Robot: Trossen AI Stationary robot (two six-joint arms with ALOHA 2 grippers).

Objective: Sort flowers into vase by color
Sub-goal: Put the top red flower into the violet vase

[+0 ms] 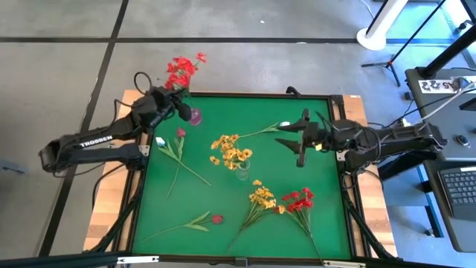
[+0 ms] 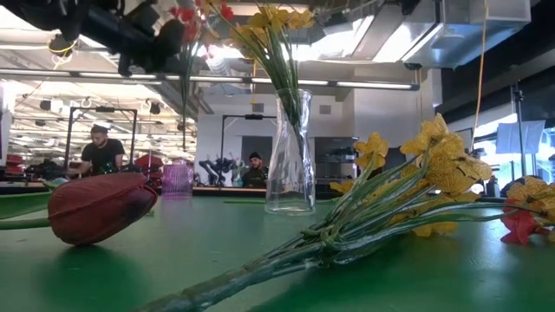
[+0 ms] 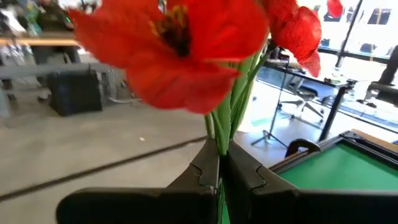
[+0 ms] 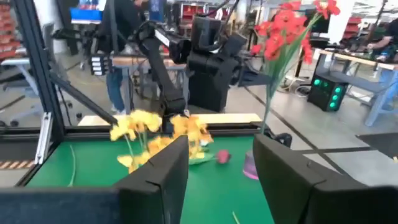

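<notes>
My left gripper [image 1: 178, 106] is raised over the table's far left corner and is shut on a red flower cluster [image 1: 182, 71]. A small pink vase [image 1: 195, 117] stands just beside it. My right gripper [image 1: 300, 138] hovers open over the table's right part, near a white bloom's stem [image 1: 264, 132] lying on the mat. A clear vase [image 2: 289, 156] in the middle holds a yellow cluster [image 1: 230, 149]. Another yellow cluster [image 1: 260, 197], a red cluster [image 1: 300, 201] and two dark pink buds [image 1: 180, 132] [image 1: 216, 219] lie flat on the mat. My left gripper pinches the red cluster's bundled green stems [image 3: 222, 134] between its two fingers, a little below the blooms [image 3: 174, 50]. The fingers [image 3: 202, 171] come about level from the table's left and lie across the stems. The cluster is upright and lifted, its lower stem end [image 4: 265, 124] near the pink vase [image 4: 250, 167]; whether it is inside, I cannot tell.
The green mat [image 1: 223, 201] sits in a dark raised frame [image 1: 238, 95] on a wooden table. A dark pink bud lies between the clear vase and the left edge. People [image 2: 102, 152] stand in the room beyond the far edge. A desk with a keyboard [image 1: 461, 186] stands to the right.
</notes>
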